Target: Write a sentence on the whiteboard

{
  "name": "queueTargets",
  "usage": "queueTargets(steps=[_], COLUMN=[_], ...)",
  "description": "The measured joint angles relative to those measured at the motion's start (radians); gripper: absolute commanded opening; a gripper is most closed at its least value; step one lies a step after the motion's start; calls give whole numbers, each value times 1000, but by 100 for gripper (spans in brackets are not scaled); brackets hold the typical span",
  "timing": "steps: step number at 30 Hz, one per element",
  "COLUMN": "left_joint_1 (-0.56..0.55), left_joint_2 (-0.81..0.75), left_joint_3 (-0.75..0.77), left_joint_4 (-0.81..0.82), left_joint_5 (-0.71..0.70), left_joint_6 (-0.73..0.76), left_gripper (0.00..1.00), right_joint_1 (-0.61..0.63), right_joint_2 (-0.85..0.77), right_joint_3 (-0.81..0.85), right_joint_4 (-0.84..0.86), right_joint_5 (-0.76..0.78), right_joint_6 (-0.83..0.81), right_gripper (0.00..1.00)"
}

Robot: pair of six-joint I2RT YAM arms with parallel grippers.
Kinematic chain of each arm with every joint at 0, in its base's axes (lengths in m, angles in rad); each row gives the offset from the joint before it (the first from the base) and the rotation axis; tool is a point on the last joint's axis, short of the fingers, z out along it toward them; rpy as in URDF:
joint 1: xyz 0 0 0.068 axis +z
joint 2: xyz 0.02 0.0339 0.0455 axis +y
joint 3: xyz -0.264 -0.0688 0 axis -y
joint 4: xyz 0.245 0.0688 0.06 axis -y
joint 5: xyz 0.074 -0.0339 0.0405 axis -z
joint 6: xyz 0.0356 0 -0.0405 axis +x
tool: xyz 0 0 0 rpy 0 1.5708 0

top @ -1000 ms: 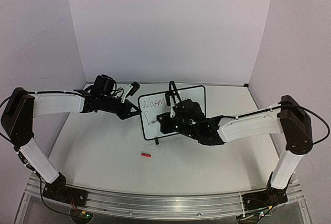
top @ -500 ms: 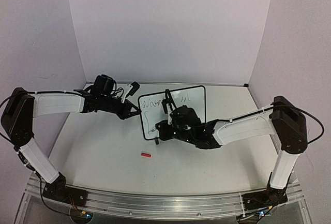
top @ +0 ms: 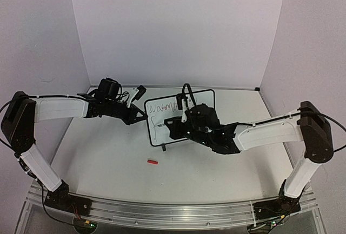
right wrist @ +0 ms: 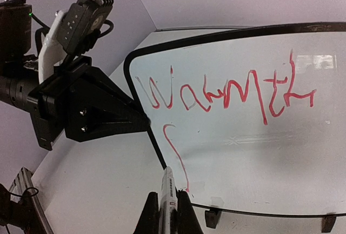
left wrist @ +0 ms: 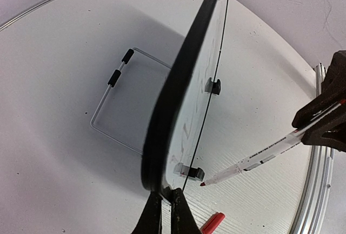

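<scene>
Upright black-framed whiteboard [right wrist: 259, 158] bears red word [right wrist: 227, 92] "Warmth", one stroke below

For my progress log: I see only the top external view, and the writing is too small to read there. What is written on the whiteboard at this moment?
Observer: The right wrist view shows one red word, "Warmth", on the whiteboard. Under it is a single curved stroke, and the marker in the right gripper is beside that stroke.
Operator: Does the left gripper really pinch the board, or only lean on it?
Observer: In the left wrist view, the left gripper is shut on the board's black frame, one finger on each face.
</scene>
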Motion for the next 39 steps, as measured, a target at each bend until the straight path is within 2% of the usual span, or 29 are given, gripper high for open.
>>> queueTargets(steps=[16, 39], left_joint_1=[0, 0], left_joint_2=[0, 0], left_joint_3=[0, 0], left_joint_4=[0, 0], left_joint_5=[0, 0], left_joint_6=[0, 0], left_gripper=[0, 0], right_joint_1=[0, 6], right_joint_2=[60, 62], right_joint_3=[31, 44], right_joint_4=[0, 0], right_joint_5=[9, 91], right_joint_6=[-10, -10], right_gripper=[0, 0])
